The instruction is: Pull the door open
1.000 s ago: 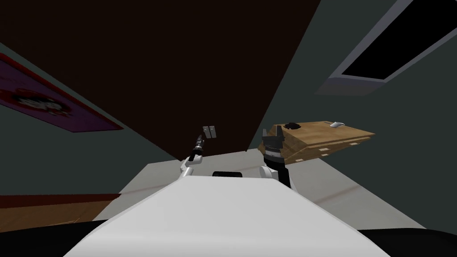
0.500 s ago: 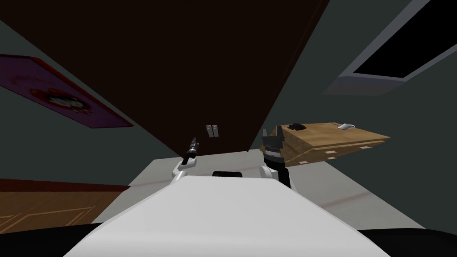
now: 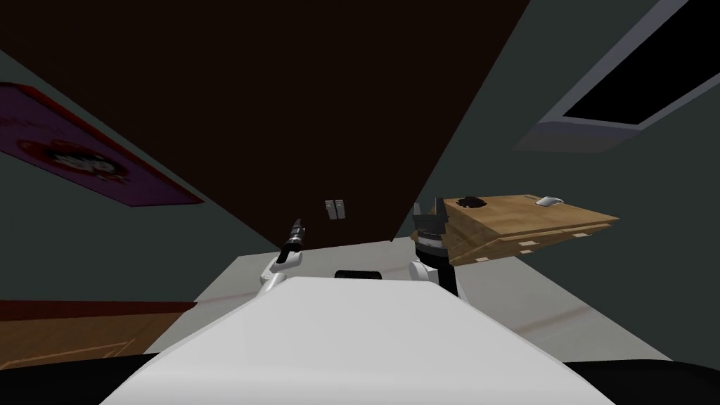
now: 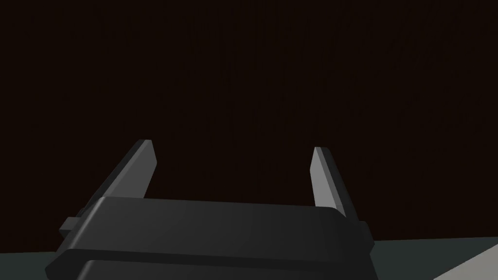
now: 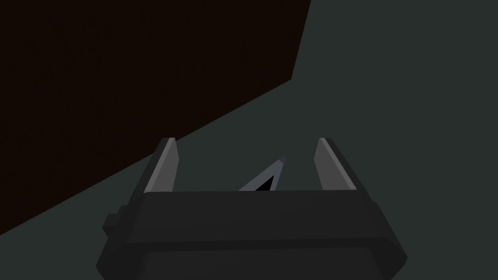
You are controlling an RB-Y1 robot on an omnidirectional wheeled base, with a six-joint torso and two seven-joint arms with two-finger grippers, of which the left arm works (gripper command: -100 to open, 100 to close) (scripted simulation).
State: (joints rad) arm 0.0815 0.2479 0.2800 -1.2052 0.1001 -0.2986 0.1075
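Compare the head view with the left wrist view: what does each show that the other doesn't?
Head view's own: the grey handle plate on the dark brown door, the right gripper, a wooden desk and a purple poster. Left wrist view's own: that the left gripper is open, its fingers holding nothing. Both: the door and the left gripper facing it.

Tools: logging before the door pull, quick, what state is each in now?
Left tool: open, holding nothing, facing the dark door.
Right tool: open, holding nothing.
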